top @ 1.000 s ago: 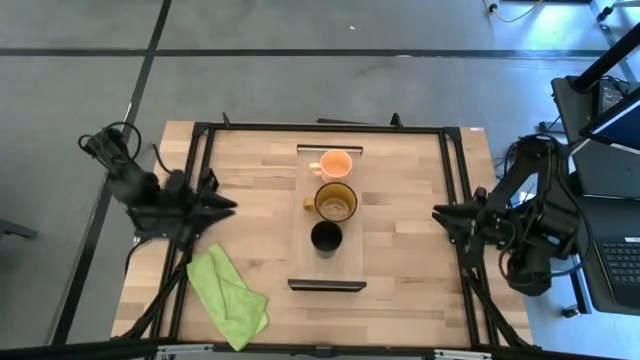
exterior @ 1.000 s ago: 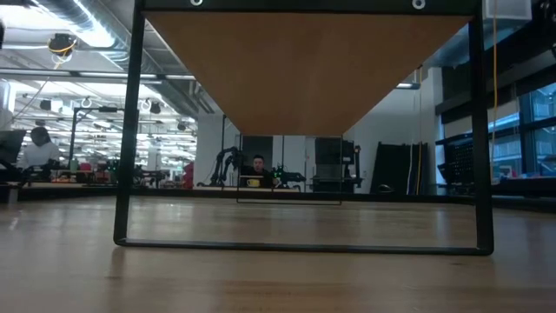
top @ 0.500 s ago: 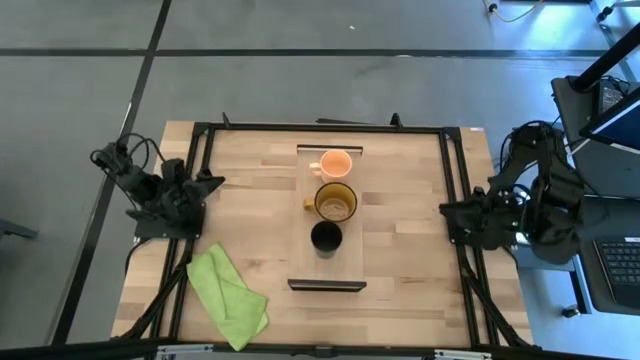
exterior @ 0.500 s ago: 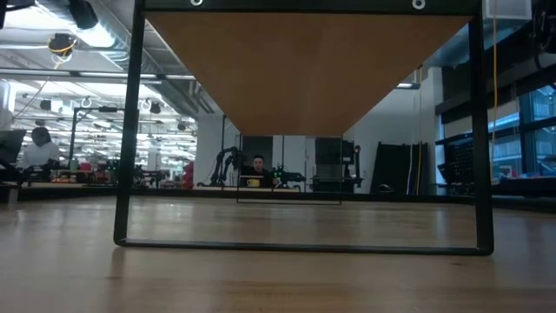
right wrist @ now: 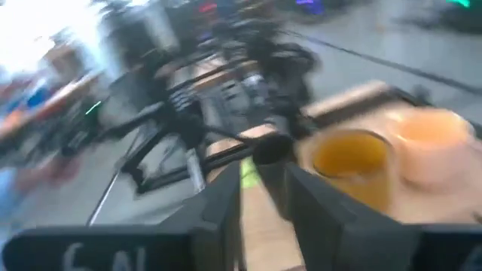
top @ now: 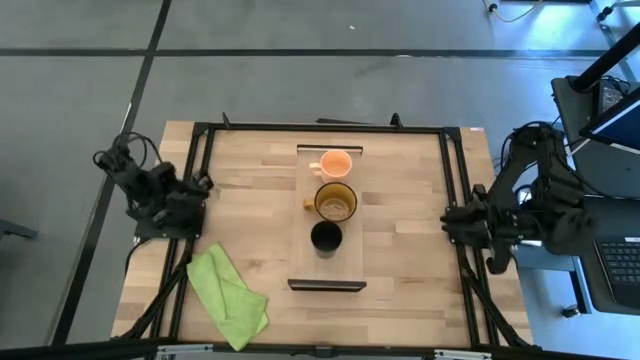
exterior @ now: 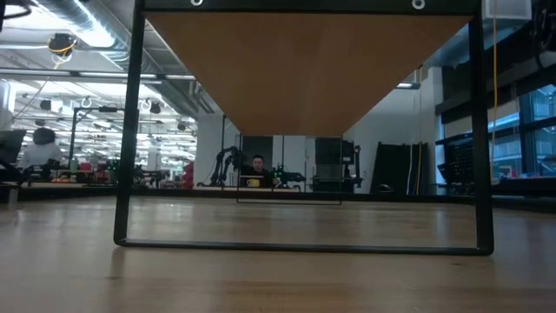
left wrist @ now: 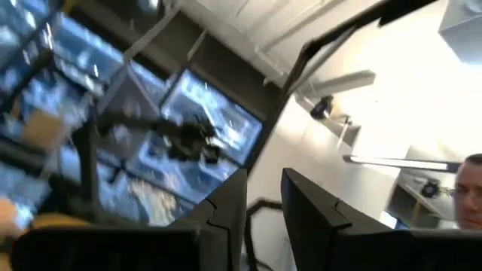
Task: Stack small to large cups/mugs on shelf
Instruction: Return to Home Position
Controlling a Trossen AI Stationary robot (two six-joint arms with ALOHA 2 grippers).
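Pale wooden worktop (top: pixel 400 240) sits inside a black frame (top: pixel 450 180), with grey floor around it. At its left edge the left gripper (top: pixel 205 183) is folded back over its base, pointing inward; in its wrist view its fingers (left wrist: pixel 226 218) stand slightly apart with nothing between them. At the opposite edge the right gripper (top: pixel 447 215) is tucked in the same way, and its fingers (right wrist: pixel 222 207) are also a little apart and empty. Both grippers are well apart from the cups.

Between the two arms, along the middle of the worktop, runs the shelf (top: pixel 345 265), which the low view shows raised on black legs. Three vessels stand upright on it in a row, none inside another. The peach-orange mug (top: pixel 336 163) is at the far end, the amber mug (top: pixel 336 201) is just beside it in the middle, and the black cup (top: pixel 325 237) is just beside that, towards the near end. The near part of the shelf is bare. A green cloth (top: pixel 228 295) lies crumpled on the worktop near the left arm.
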